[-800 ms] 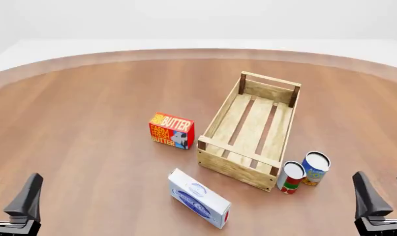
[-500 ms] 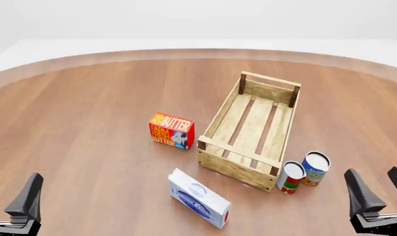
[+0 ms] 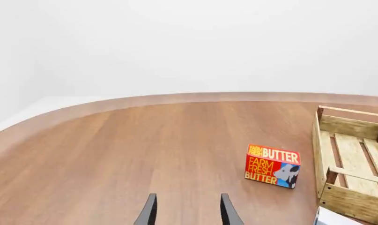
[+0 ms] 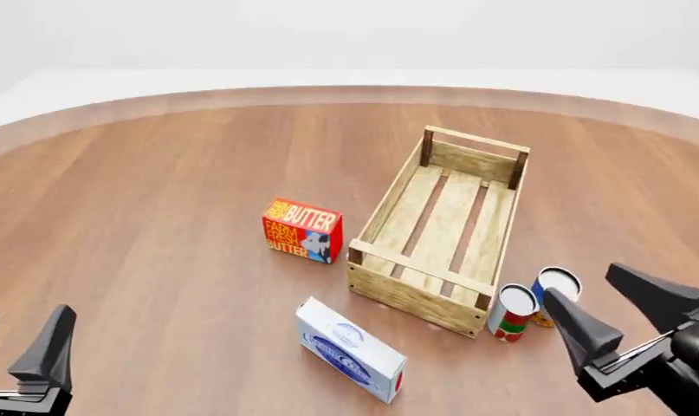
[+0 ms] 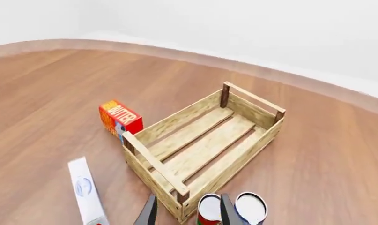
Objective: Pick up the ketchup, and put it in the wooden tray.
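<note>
Mid-table sits the wooden tray [image 4: 442, 230] (slatted pale wood, darker corner posts), both grippers' jaws spread.

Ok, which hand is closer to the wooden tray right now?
Right. The right hand hangs by the tray's near right corner, just past the two cans. The left hand sits far off at the table's near left.
</note>
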Tool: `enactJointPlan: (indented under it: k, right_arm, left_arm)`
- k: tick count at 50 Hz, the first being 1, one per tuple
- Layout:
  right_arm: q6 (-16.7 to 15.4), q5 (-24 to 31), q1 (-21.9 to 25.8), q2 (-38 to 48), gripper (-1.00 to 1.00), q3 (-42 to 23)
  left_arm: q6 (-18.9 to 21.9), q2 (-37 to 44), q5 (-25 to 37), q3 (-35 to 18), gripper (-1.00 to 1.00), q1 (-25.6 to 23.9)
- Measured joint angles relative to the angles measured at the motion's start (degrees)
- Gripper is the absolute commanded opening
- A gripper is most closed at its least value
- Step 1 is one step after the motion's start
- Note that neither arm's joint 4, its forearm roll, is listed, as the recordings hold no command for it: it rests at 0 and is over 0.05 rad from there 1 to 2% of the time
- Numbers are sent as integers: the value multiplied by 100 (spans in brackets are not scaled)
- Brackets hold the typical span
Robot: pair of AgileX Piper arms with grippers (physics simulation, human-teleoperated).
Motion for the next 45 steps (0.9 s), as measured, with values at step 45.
enactJointPlan:
  k: [45]
  right_arm:
    - [-70,-54,2947,3833,100,-2330]
  left_arm:
    - [0,0,0,0,100,0]
